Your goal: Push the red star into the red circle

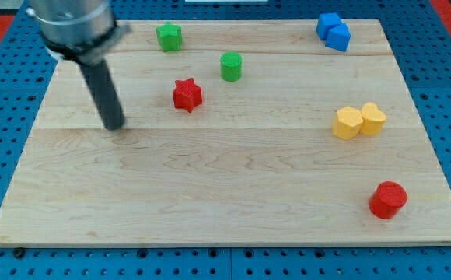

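The red star [187, 94] lies on the wooden board [225, 202], left of centre in the upper half. The red circle [387, 199], a short red cylinder, stands near the board's lower right corner, far from the star. My tip [115, 126] is moving low over the board, to the left of the red star and a little below it, about a rod's length away and not touching it. The dark rod rises from the tip up to the view's top left.
A green star [169, 36] lies near the top edge, a green cylinder [231, 66] just up-right of the red star. Two blue blocks [333, 32] sit together at the top right. Two yellow blocks [359, 120] touch each other at the right.
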You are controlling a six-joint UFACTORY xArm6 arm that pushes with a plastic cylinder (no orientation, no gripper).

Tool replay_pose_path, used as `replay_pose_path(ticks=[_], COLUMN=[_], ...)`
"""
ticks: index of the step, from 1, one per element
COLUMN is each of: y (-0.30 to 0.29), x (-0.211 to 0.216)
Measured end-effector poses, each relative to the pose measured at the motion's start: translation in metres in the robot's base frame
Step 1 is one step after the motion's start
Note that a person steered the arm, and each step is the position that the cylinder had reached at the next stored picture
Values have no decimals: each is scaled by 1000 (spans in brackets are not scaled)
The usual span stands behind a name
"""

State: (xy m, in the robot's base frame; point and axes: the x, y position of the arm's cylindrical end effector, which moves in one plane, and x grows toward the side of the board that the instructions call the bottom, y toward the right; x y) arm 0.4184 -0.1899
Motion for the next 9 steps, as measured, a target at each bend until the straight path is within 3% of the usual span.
replay_pose_path(ticks=[1,2,3,4,5,6,9], y=[-41,-24,45,120,161,172,58], x=[-61,-97,-101,-85,-30,-3,-48])
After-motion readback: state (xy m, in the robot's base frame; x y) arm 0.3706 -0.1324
